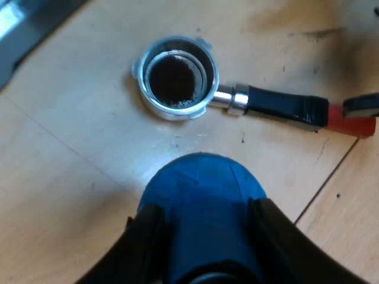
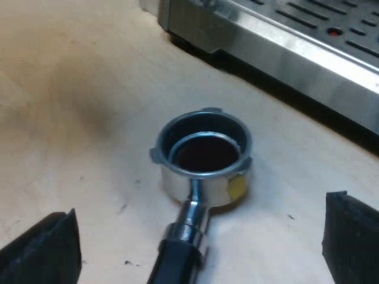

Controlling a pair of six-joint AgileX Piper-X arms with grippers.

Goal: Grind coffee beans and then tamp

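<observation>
Between the left tool's [image 1: 204, 236] fingers sits the blue tamper [image 1: 201, 189], firmly gripped over the wooden surface [image 1: 71, 177]. Beyond it the holder [image 1: 177, 77] lies flat on the surface, with dark grounds in its basket. From the right wrist, the right tool [image 2: 201, 222] stands open, fingers wide on either side of the holder's handle. The machine [image 2: 284, 41] is just beyond the basket.
</observation>
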